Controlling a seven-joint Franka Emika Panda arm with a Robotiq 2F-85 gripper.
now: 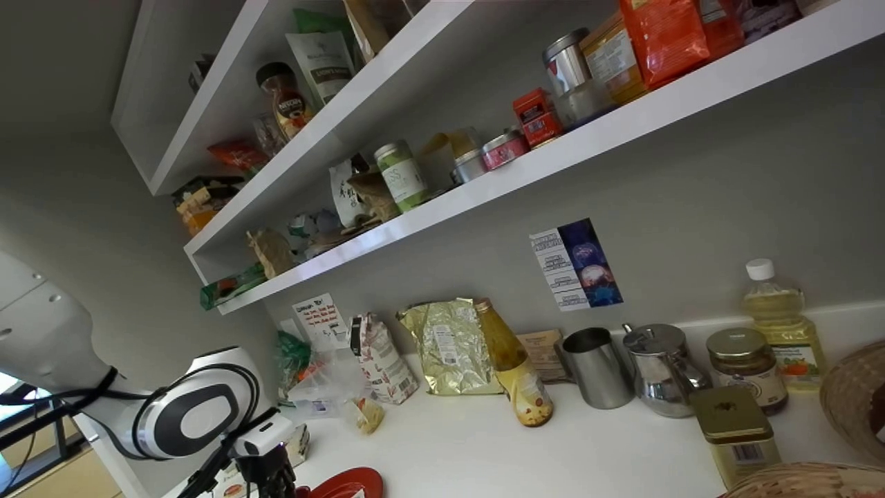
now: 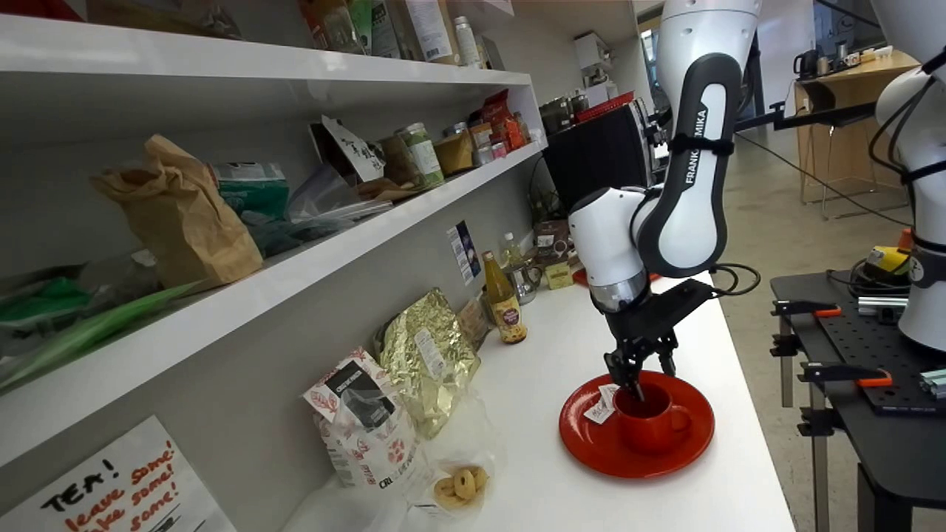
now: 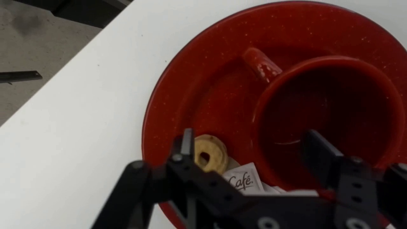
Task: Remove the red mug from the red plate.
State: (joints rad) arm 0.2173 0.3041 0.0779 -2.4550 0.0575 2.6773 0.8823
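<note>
The red mug (image 2: 652,434) stands upright on the red plate (image 2: 587,447) near the table edge. In the wrist view the mug (image 3: 327,108) is at the right, its handle at the upper left, and the plate (image 3: 162,117) fills the middle. My gripper (image 3: 250,135) is open. One finger is over or inside the mug's opening; the other is outside the mug, over the plate. The gripper (image 2: 653,380) is just above the mug in an exterior view. Only part of the plate (image 1: 356,481) and a sliver of the mug show in an exterior view.
A ring-shaped snack (image 3: 214,156) and white Café packets (image 3: 243,178) lie on the plate beside the mug. A gold foil bag (image 2: 429,362), a sauce bottle (image 2: 505,303), a white-red bag (image 2: 366,421) and bagged rings (image 2: 460,486) stand along the wall under a shelf (image 2: 414,210).
</note>
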